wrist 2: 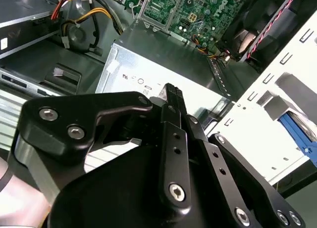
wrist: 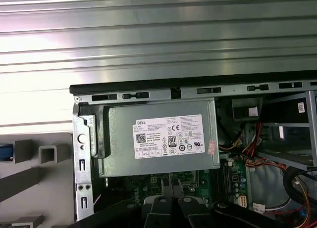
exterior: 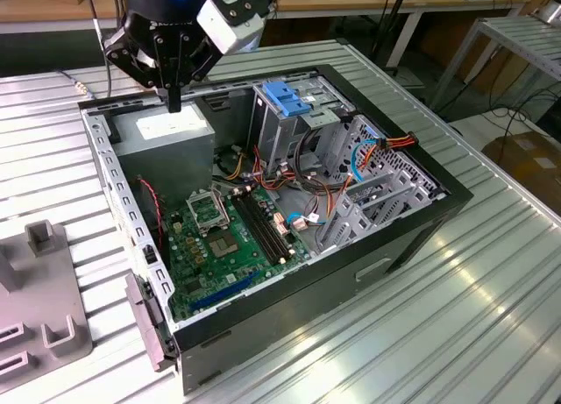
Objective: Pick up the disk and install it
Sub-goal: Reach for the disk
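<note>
My gripper (exterior: 173,102) hangs over the back corner of the open computer case, just above the grey power-supply box (exterior: 166,132). Its black fingers (wrist 2: 172,97) stand together, shut, with nothing between them. In the first wrist view the gripper's black links (wrist: 168,210) sit at the picture's edge below the power-supply box (wrist: 163,136) and its white sticker. A blue-edged piece (wrist 2: 297,131) shows beyond the case's pale perforated side wall (wrist 2: 267,114), and a blue sliver (wrist: 4,152) lies by the grey fixture. I cannot tell whether either is the disk.
Inside the case lie a green motherboard (exterior: 223,237), loose coloured cables (exterior: 386,145) and a metal drive cage topped by a blue bracket (exterior: 286,97). A grey fixture block (exterior: 39,290) with slots stands on the ribbed metal table (exterior: 456,308) at the exterior view's left.
</note>
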Robot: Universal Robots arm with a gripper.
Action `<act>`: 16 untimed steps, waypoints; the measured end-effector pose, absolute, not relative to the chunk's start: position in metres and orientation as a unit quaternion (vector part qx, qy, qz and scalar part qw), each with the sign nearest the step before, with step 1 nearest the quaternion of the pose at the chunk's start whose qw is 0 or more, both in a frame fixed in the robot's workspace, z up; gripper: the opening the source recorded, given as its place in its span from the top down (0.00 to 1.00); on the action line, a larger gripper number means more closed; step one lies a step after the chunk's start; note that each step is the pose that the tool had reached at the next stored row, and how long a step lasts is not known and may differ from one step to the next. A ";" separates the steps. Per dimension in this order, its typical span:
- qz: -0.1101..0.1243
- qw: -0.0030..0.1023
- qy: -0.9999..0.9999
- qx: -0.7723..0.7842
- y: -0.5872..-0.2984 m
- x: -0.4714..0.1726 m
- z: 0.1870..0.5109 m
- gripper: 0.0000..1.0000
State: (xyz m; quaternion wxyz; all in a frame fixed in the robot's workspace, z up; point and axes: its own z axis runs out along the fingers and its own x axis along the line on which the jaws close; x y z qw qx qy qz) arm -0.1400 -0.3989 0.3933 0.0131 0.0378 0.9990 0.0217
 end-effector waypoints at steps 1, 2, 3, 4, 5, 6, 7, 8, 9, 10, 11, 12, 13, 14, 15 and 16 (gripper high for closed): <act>0.022 0.013 0.999 0.038 -0.399 -0.141 0.393 0.90; 0.022 0.013 0.999 0.038 -0.399 -0.142 0.393 0.90; 0.022 0.013 0.999 0.038 -0.399 -0.143 0.393 0.90; 0.022 0.013 0.999 0.038 -0.399 -0.144 0.393 0.90; 0.022 0.013 0.999 0.038 -0.399 -0.145 0.393 0.90; 0.022 0.013 0.999 0.038 -0.399 -0.146 0.393 0.90; 0.022 0.013 0.999 0.038 -0.399 -0.147 0.393 0.90; 0.022 0.013 0.999 0.038 -0.399 -0.148 0.393 0.90; 0.022 0.013 0.999 0.038 -0.399 -0.149 0.393 0.90; 0.022 0.013 0.999 0.038 -0.399 -0.149 0.393 0.90; 0.022 0.013 0.999 0.038 -0.399 -0.150 0.393 0.90; 0.022 0.013 0.999 0.038 -0.399 -0.151 0.393 0.90; 0.022 0.013 0.999 0.038 -0.399 -0.152 0.393 0.90; 0.022 0.013 0.999 0.038 -0.399 -0.153 0.393 0.90; 0.022 0.013 0.999 0.038 -0.399 -0.154 0.393 0.90; 0.022 0.013 0.999 0.038 -0.399 -0.154 0.393 0.90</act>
